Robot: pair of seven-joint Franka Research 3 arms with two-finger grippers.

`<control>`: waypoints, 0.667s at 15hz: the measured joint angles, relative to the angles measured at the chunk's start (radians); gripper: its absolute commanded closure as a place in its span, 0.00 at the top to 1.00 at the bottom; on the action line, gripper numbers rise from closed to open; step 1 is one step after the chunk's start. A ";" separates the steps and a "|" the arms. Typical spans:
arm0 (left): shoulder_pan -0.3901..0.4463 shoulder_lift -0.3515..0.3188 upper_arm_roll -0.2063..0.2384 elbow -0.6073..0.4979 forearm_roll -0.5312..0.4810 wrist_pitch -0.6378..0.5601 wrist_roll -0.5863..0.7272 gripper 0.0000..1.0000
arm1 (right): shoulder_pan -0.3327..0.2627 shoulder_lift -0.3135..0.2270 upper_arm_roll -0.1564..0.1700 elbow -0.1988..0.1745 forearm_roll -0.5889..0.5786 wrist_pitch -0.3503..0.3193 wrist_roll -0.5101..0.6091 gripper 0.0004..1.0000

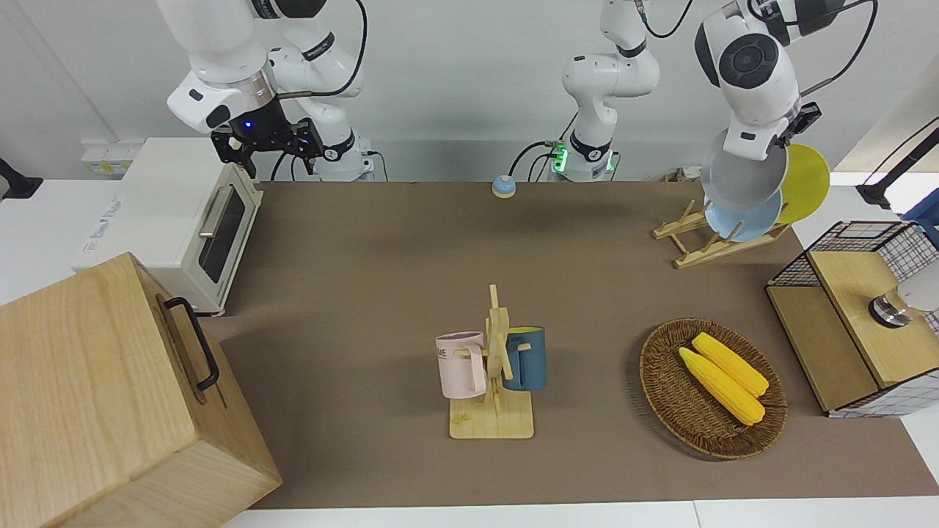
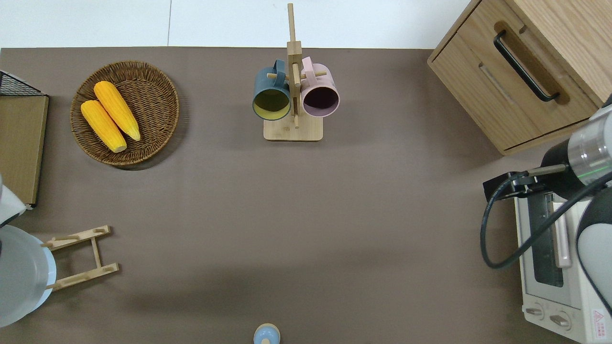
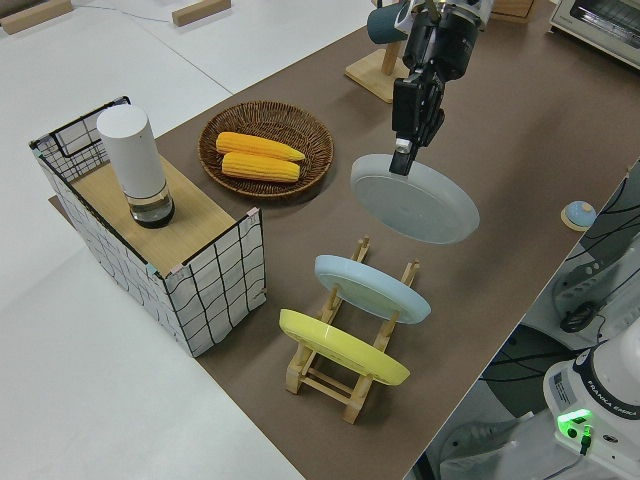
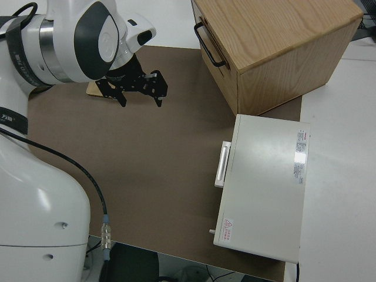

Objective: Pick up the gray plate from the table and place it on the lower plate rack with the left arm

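Above the lower plate rack (image 3: 350,345), your left gripper (image 3: 403,158) had its fingers closed on the rim of the gray plate (image 3: 415,199), which hung tilted in the air, clear of the table (image 2: 306,215). You had the light-blue plate (image 3: 372,288) and the yellow plate (image 3: 342,347) already standing in the rack's slots. Your right arm (image 1: 249,110) was parked, its fingers spread.

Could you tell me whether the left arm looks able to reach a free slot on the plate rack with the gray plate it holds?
Probably yes: the left gripper holds the gray plate above the plate rack, whose end slots look free.
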 measured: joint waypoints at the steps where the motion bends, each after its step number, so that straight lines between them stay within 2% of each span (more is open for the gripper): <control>1: -0.001 0.002 -0.003 -0.013 0.001 0.000 -0.015 0.00 | 0.000 0.000 0.000 0.000 0.000 0.000 0.000 0.98; 10: -0.004 0.019 -0.054 -0.087 -0.003 0.015 -0.164 0.00 | 0.000 0.000 0.000 0.000 0.000 0.000 0.000 0.98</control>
